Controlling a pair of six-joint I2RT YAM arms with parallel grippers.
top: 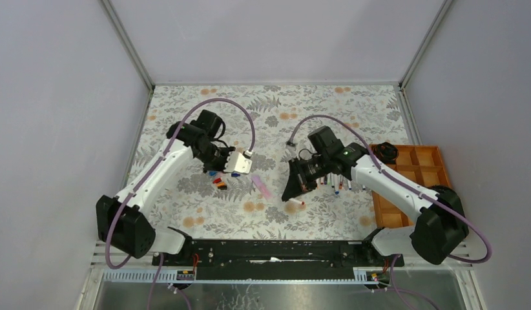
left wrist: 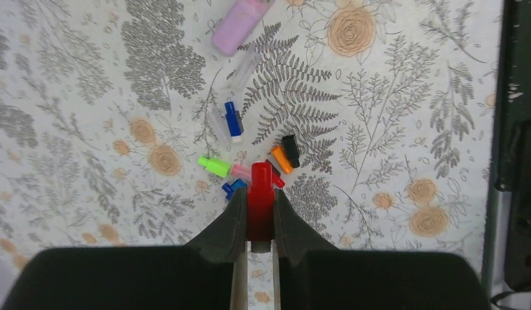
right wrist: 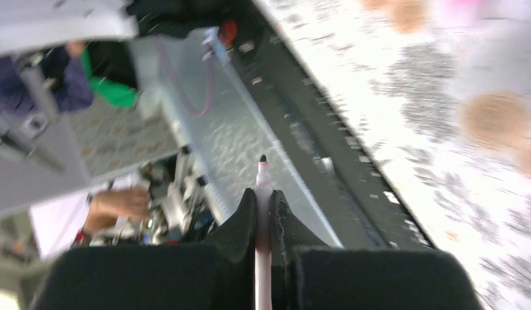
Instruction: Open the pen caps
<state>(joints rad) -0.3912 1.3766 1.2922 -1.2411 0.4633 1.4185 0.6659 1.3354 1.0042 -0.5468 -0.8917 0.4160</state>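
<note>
**Near edge, top view.** The black mounting rail (top: 269, 248) carries both arm bases.

**Left wrist view.** You see the left gripper (left wrist: 260, 197) pointing down at the floral-printed table cover (left wrist: 411, 97). Its jaws are clamped on a stubby red plastic cap (left wrist: 261, 177), whose rounded end juts just past the fingertips.

Just beyond that cap, the loose caps lie on the cover in a tight cluster:
- a small blue cap (left wrist: 233, 188) and a pale pink cap (left wrist: 241, 171), right beside the red one;
- a bright green cap (left wrist: 214, 166) to their left;
- an orange cap (left wrist: 281, 159) and a black cap (left wrist: 291, 150), side by side to the right;
- a second blue cap (left wrist: 233, 119) a little farther out.

Farther again, apart from the cluster, lies a stubby lilac plastic body (left wrist: 240, 22).

**Right wrist view (blurred).** You see the right gripper (right wrist: 263, 197) tilted toward the near edge of the table. Its jaws are closed on a thin white-barrelled pen (right wrist: 263, 177) with a dark pointed tip that stands out past the fingers.

**Top view, right of centre.** A short row of slim white pens (top: 337, 186) with coloured ends lies on the cover beside the right arm's wrist.

**Right margin.** The orange compartmented tray (top: 437, 158) sits here, with a black round object (top: 385, 153) at its far-left corner.
</note>
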